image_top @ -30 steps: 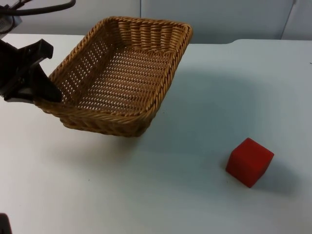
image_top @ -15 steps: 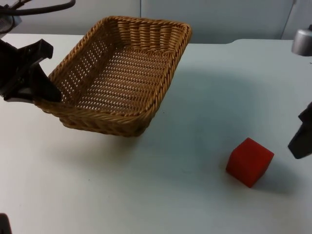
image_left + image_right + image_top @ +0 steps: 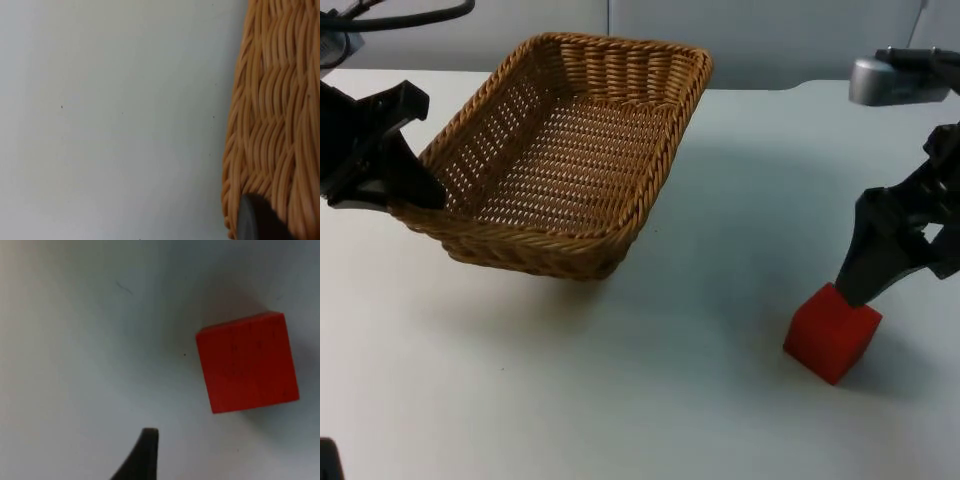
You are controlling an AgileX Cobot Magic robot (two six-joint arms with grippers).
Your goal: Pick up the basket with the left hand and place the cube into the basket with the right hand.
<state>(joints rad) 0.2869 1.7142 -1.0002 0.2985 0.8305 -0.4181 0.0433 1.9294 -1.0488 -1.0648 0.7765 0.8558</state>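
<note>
Basket [image 3: 570, 160] showing tan woven wicker; cube [image 3: 831, 333] glowing solid red; table [image 3: 670, 400] sitting plain white.

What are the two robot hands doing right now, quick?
Left tool: shut on the basket, lifted and tilted.
Right tool: open, above the red cube, holding nothing.

Right claw [image 3: 880, 285] now in over the red cube [image 3: 831, 333].

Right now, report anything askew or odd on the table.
The basket sits tilted, its left end raised by the left gripper. The red cube lies intact below the right gripper. Nothing spilled or damaged.
</note>
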